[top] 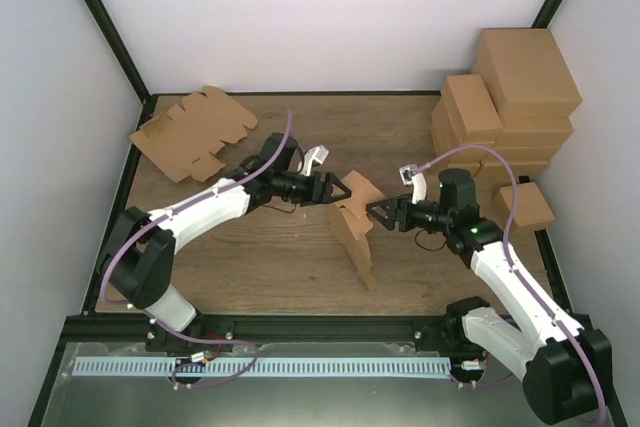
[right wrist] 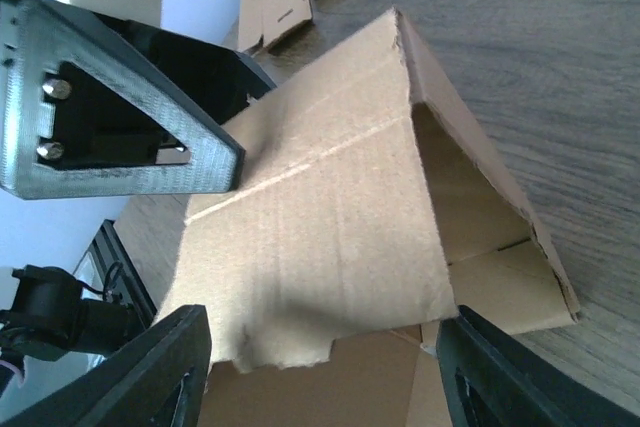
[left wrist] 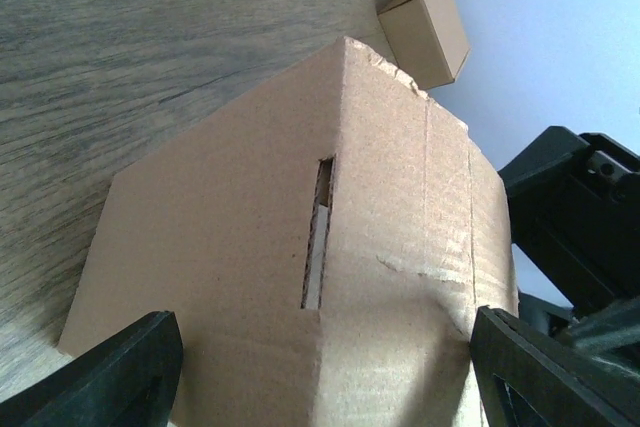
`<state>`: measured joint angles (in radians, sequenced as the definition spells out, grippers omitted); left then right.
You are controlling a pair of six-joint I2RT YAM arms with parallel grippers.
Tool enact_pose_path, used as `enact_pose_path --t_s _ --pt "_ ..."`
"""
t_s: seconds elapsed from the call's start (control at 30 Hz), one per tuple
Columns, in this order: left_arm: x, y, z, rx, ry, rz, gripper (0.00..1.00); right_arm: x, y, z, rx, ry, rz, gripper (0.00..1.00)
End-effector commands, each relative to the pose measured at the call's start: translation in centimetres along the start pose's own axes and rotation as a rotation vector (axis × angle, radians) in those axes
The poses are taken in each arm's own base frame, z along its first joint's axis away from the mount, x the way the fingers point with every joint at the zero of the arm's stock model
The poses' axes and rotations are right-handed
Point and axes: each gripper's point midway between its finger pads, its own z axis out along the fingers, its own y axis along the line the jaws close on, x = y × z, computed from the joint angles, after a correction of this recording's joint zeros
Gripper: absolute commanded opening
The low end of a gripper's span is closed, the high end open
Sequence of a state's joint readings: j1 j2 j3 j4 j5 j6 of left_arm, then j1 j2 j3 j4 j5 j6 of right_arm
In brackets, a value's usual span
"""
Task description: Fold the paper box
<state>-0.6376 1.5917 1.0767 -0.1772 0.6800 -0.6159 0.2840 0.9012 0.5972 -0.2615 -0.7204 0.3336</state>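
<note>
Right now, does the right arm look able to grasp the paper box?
Probably yes: the paper box stands between the right arm's open fingers, with nothing else between them.

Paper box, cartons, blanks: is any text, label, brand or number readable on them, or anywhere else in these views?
None: no text can be read in any of the three views. The paper box, the stacked cartons and the flat cardboard blanks are plain brown, with no print or label showing.
</note>
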Motion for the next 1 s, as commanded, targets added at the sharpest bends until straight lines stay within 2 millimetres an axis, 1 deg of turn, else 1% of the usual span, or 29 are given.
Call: enact_pose_path --t_s 0.0,0.17,0.23,0.4,0.67,0.97 --pt "1.0 0.6 0.7 0.000 0.030 0.015 0.81 0.9 -1.1 1.1 0.008 0.030 0.049 0.61" --pt "1.6 0.9 1.1 0.003 0.050 0.011 0.81 1.0 -2.0 1.4 0.034 0.004 0.059 0.55" --pt "1.7 0.9 1.2 0.004 0.057 0.011 0.81 1.3 -2.5 1.6 0.043 0.009 0.066 0.54" --pt "1.9 0.7 1.5 0.013 0.068 0.016 0.81 2.3 -3.2 2.4 0.037 0.026 0.086 0.52" --pt "2.2 0.5 1.9 0.020 0.080 0.021 0.81 2.9 -4.0 3.1 0.036 0.034 0.103 0.53" --pt "2.3 0.2 2.0 0.030 0.088 0.025 0.81 1.0 -3.1 3.8 0.001 0.000 0.097 0.53"
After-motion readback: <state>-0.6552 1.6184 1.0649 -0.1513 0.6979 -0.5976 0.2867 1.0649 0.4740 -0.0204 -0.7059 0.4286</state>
